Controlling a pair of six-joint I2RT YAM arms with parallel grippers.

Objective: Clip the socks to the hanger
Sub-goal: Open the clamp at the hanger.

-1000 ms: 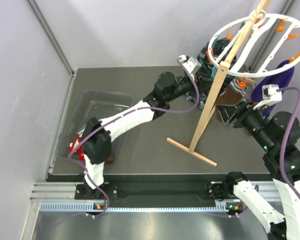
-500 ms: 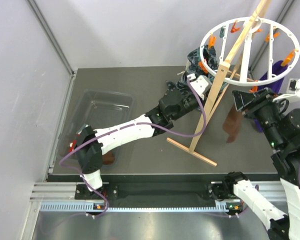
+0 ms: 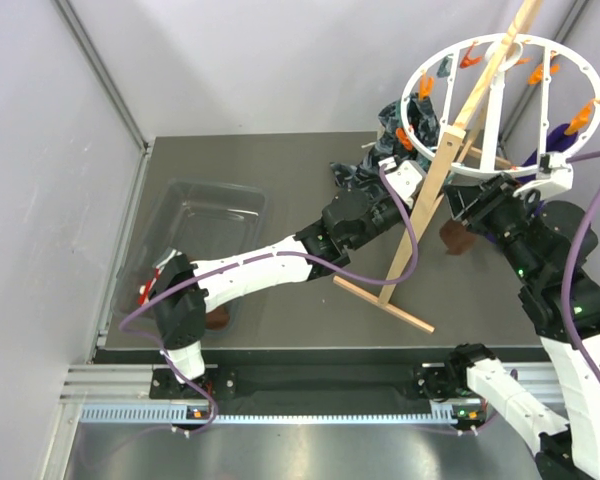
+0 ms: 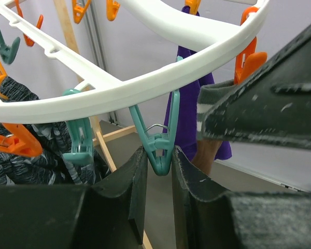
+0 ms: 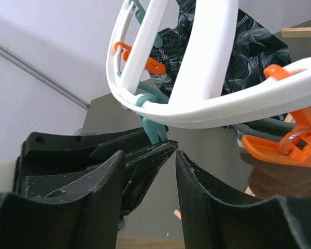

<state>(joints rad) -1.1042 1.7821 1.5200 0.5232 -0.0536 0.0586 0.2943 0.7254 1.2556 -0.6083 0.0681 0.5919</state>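
Two tools: left [image 4: 159,171] pinches a teal clip [image 4: 156,148]; right [image 5: 150,171] narrowly open, empty.

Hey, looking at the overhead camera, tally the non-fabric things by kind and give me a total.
Arms: 2 (left arm, right arm)
Hanger: 1
Bin: 1
Wooden stand: 1
Total: 5
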